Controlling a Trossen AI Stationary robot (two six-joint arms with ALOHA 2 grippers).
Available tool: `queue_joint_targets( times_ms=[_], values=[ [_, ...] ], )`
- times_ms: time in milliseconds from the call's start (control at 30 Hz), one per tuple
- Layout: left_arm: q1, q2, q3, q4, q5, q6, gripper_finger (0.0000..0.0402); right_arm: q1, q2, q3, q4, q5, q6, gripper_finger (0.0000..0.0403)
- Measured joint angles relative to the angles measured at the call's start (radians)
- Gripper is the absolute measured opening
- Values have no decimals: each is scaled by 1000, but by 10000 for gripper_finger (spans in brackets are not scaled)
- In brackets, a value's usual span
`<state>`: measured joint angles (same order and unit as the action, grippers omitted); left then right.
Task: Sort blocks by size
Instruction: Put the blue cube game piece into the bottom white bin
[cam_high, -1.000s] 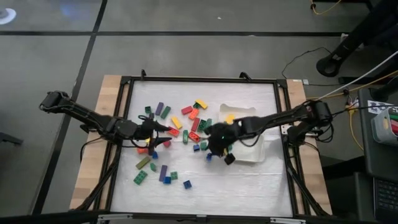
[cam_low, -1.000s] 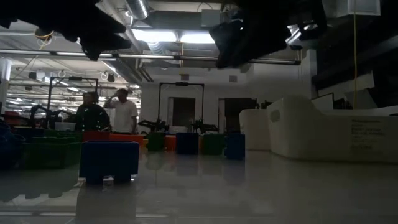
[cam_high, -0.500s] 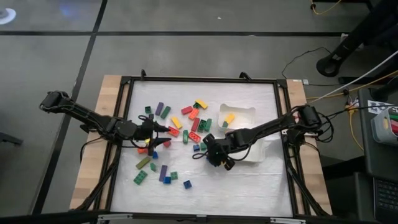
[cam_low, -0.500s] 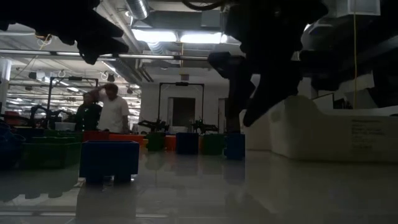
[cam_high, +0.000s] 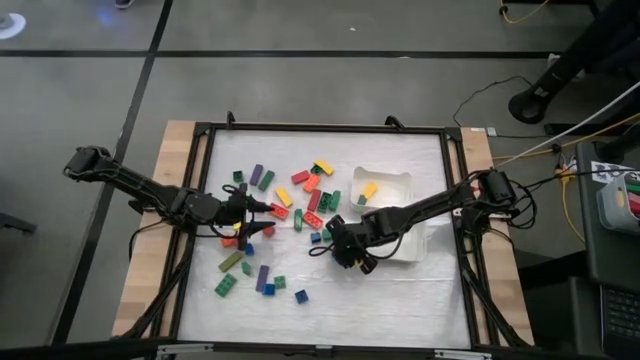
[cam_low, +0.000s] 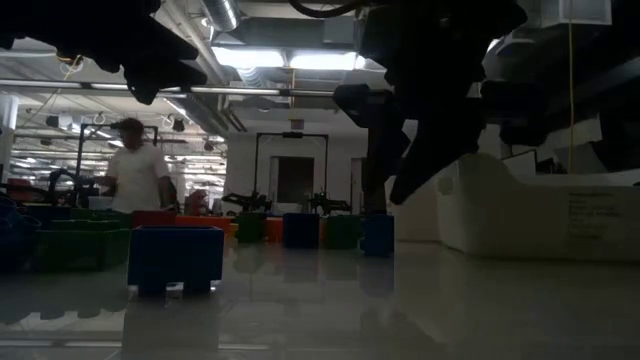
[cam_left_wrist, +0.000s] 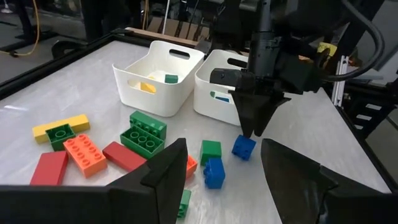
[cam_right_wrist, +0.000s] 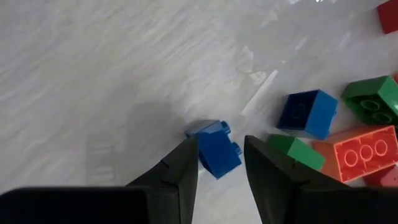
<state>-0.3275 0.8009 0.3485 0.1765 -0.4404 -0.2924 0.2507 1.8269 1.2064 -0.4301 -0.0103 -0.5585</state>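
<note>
Many coloured blocks (cam_high: 290, 205) lie scattered across the white table top. A small blue block (cam_right_wrist: 214, 148) lies tilted on the table. My right gripper (cam_right_wrist: 221, 163) points steeply down over it, open, one fingertip on each side of it and just above. From the left wrist view its tips (cam_left_wrist: 252, 127) stand right over that blue block (cam_left_wrist: 244, 147). I cannot tell whether they touch it. My left gripper (cam_left_wrist: 217, 183) hovers open over the blocks at the table's left (cam_high: 248, 222), with nothing between its fingers.
Two white trays (cam_left_wrist: 158, 78) (cam_left_wrist: 224, 84) stand side by side right of the pile. One tray (cam_high: 385, 185) holds a yellow and a green block. Another blue block (cam_right_wrist: 308, 113), a green one (cam_right_wrist: 297, 151) and an orange brick (cam_right_wrist: 354, 154) lie close by.
My right gripper has come down from above the tray's edge toward the table's near-left, tipping steeper, and now stands low over the small blue block. It has kept still for the last half second. The blocks have not moved.
</note>
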Motion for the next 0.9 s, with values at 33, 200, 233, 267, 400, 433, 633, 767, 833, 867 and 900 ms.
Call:
queue_joint_targets(
  times_ms=[33,200,233,267,400,433,633,767,833,867,900],
  values=[
    [0,0,0,0,0,0,192,4,1,10,0,0,0,131],
    [0,0,0,0,0,0,192,20,0,58,1,2,7,131],
    [0,0,0,0,0,0,192,20,0,62,-2,5,27,131],
    [0,0,0,-1,0,0,192,20,0,68,-2,10,58,131],
    [0,0,0,-3,0,0,192,18,-1,77,1,21,260,131],
    [0,0,0,-3,0,0,192,18,-1,77,-2,29,318,131],
    [0,0,0,-3,0,3,192,17,-1,77,-10,61,689,131],
    [0,0,0,-4,0,3,192,17,0,77,-19,62,848,131],
    [0,0,0,-4,0,3,192,17,5,77,-15,66,877,131],
    [0,0,0,-4,0,3,192,17,7,77,-18,69,889,131],
    [0,0,0,-6,0,3,192,17,11,77,-15,70,895,131]
  ],
)
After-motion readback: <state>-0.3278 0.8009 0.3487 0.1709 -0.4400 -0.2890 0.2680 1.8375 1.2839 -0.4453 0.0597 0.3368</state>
